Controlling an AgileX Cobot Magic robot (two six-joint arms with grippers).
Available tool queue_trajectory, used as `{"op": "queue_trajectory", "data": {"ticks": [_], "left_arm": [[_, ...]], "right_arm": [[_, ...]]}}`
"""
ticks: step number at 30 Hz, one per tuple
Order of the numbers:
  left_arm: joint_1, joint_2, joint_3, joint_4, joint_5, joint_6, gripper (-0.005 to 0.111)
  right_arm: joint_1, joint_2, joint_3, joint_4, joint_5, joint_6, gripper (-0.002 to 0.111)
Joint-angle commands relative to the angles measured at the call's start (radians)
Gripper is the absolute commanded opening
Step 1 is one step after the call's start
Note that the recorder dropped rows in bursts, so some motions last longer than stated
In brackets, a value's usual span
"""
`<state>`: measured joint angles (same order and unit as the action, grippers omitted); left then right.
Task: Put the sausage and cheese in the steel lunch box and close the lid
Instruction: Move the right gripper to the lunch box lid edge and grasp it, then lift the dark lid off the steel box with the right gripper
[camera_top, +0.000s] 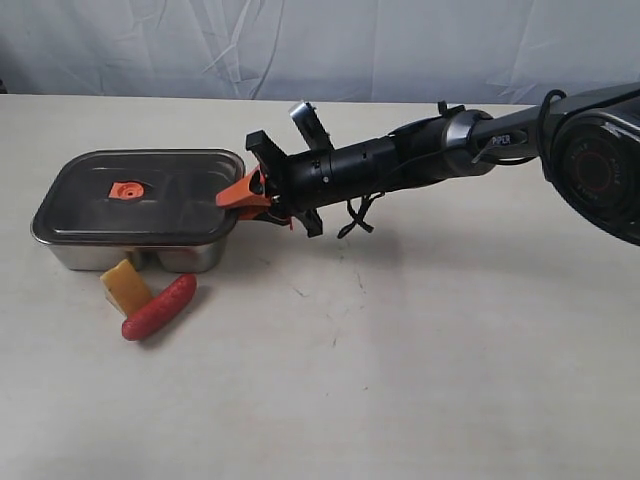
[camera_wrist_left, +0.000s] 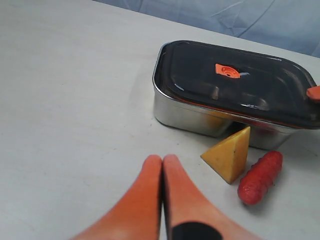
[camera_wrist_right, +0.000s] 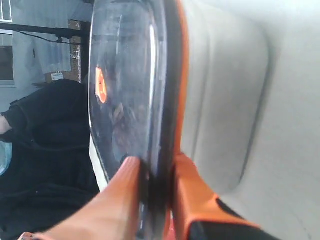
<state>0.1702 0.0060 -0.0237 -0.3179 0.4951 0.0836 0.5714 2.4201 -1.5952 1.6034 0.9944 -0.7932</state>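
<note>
1. Clearly, the right gripper (camera_top: 240, 195) is clamped on the lid (camera_top: 175, 185) at its right-hand short edge, and the lid lies on the lunch box (camera_top: 80, 255).
2. Sausage (camera_top: 160, 307) and cheese (camera_top: 125, 285) lie outside, side by side, just beside its front wall.
3. The left gripper (camera_wrist_left: 162, 161), closed and empty, is farther from them.

Pale beige tabletop (camera_top: 450, 380), wrinkled pale-blue cloth backdrop (camera_top: 200, 50) behind, soft even light, possibly a window (camera_wrist_right: 6, 50) beyond
</note>
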Motion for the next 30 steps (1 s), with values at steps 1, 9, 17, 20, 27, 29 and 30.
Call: {"op": "queue_trajectory", "data": {"ticks": [1, 9, 17, 20, 27, 29, 30], "left_arm": [[-0.006, -0.006, 0.005, -0.002, -0.009, 0.001, 0.000], [-0.006, -0.006, 0.005, -0.002, -0.009, 0.001, 0.000], [-0.006, -0.006, 0.005, -0.002, -0.009, 0.001, 0.000], [-0.006, -0.006, 0.005, -0.002, -0.009, 0.001, 0.000], [-0.006, -0.006, 0.005, -0.002, -0.009, 0.001, 0.000], [-0.006, -0.006, 0.005, -0.002, -0.009, 0.001, 0.000], [-0.006, -0.006, 0.005, -0.002, -0.009, 0.001, 0.000]], "right_arm": [[0.000, -0.002, -0.006, 0.002, 0.048, -0.012, -0.001], [-0.002, -0.008, -0.006, 0.013, 0.097, -0.012, -0.001], [-0.020, -0.022, -0.006, 0.049, 0.095, -0.012, -0.001], [-0.038, -0.022, -0.006, 0.058, 0.100, -0.012, -0.001], [-0.087, -0.022, -0.006, 0.127, 0.179, -0.056, -0.001], [-0.092, -0.022, -0.006, 0.141, 0.216, -0.085, -0.001], [-0.095, -0.022, -0.006, 0.141, 0.227, -0.093, -0.001]]}}
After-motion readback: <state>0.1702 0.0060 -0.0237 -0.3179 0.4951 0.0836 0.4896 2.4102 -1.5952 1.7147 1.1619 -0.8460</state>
